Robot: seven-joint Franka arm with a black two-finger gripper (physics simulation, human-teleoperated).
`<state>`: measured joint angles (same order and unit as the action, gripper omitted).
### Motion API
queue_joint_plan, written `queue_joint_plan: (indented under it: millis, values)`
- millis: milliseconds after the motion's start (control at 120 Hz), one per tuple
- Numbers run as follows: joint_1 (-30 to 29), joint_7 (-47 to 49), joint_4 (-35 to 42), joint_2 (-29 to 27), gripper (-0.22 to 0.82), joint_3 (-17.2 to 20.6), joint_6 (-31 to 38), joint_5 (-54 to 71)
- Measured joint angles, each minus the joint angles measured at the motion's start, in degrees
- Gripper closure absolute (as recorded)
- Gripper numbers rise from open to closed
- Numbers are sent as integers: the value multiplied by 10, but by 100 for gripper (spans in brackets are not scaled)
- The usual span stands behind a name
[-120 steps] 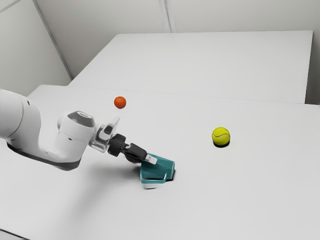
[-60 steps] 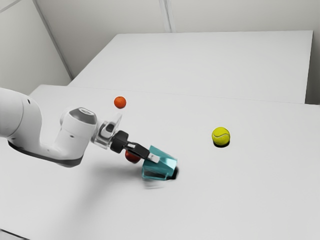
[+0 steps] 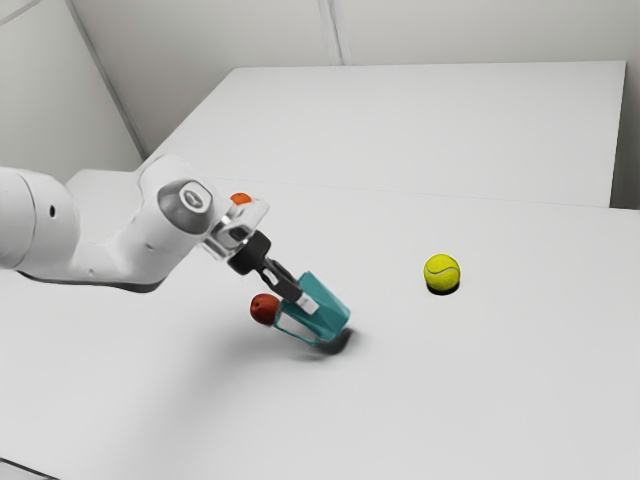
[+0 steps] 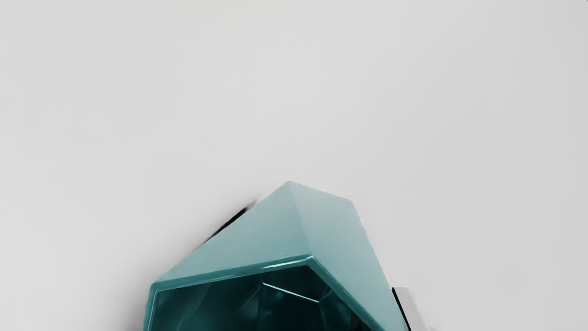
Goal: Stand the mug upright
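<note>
Well, we have our gripper (image 3: 309,304) clamped on the tilted mug (image 3: 329,315), the ball (image 3: 441,272) apart toward the exterior view's right.

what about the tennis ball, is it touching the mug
No, a stretch of table separates the tennis ball from the mug in the exterior view.

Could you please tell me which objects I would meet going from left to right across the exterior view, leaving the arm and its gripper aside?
Small orange ball-shaped object, partly hidden → dark red round object → tilted teal mug → yellow-green tennis ball.
</note>
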<state>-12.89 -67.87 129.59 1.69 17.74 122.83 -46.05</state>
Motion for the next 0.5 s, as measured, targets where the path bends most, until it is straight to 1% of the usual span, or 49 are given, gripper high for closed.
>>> queue_joint_plan:
  millis: [117,233,367,500]
  values:
    - [0,39,-2,3,78,24,54,98]
    - [6,78,-3,1,78,41,92,174]
    - [17,122,-5,3,78,49,118,246]
    - [14,161,-6,6,78,56,132,279]
